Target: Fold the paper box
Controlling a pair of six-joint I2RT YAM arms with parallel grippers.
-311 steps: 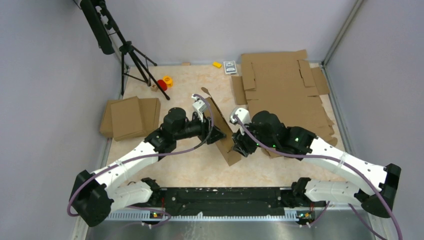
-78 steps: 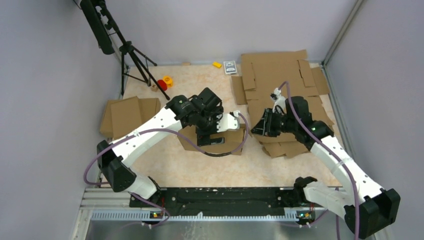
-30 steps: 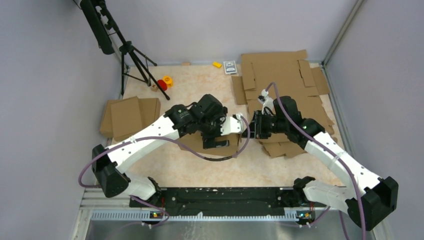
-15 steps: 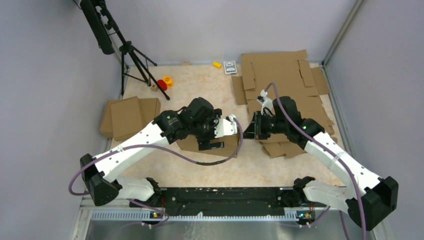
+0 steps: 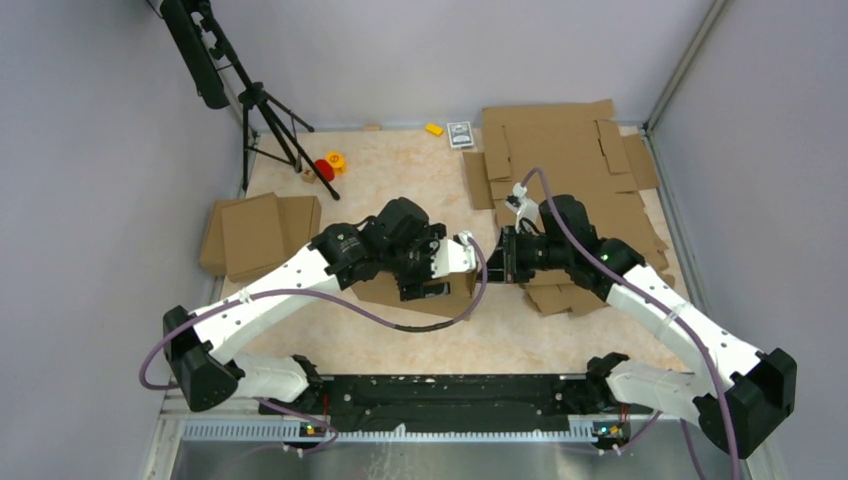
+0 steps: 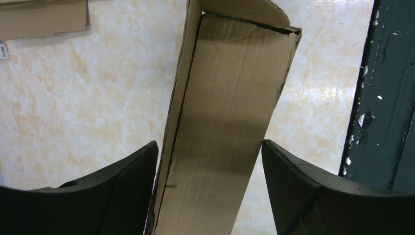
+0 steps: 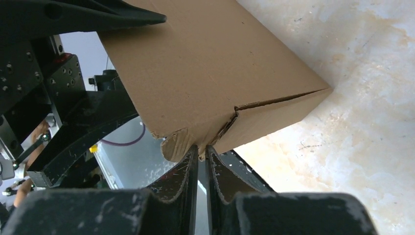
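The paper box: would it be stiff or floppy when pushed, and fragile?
Likely light and fairly stiff: the paper box is thin cardboard with flat, straight panels. Its corner may crush easily; the edge by the right gripper looks curled and frayed. It probably slides on the glossy table.

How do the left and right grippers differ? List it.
The left gripper stands wide open, straddling the paper box; the right gripper is nearly shut. The left gripper spans a whole panel; the right gripper pinches only a corner flap. Both are at the same box.
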